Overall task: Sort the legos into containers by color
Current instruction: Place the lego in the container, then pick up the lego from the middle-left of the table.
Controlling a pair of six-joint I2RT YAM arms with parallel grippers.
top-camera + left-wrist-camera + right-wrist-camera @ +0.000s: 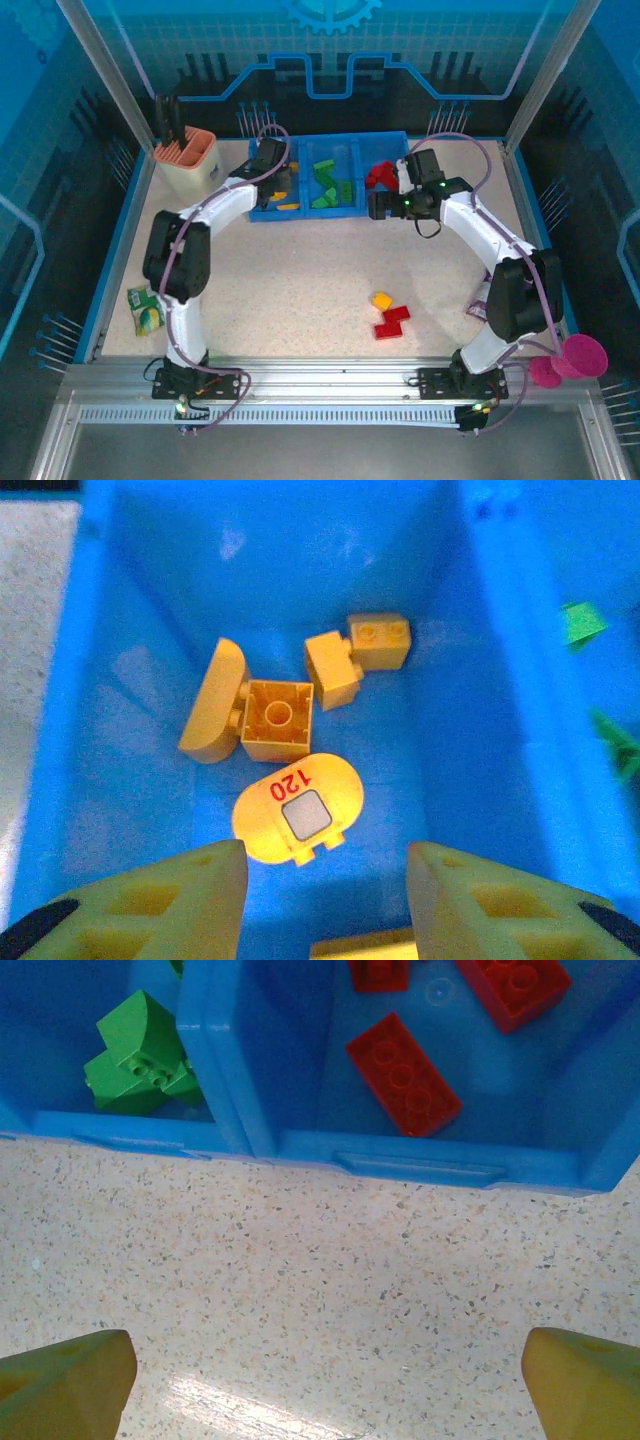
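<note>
The blue tray (400,140) holds three containers side by side: yellow legos on the left, green in the middle, red on the right. My left gripper (271,163) hangs over the left container, jaws open (325,865). A yellow brick (365,945) shows at the bottom edge between its fingers, with a gap on the left side. Below lie several yellow legos, among them a rounded one marked 120 (298,808). My right gripper (378,206) stands wide open (325,1360) above bare table, just in front of the tray wall (420,1155). A yellow lego (381,300) and two red ones (392,322) lie loose on the table.
A cream holder with an orange rim (186,160) stands at the back left. A green packet (148,307) lies at the left edge and a pink cup (580,355) at the front right. Red bricks (403,1072) and green ones (135,1055) lie just behind the tray wall.
</note>
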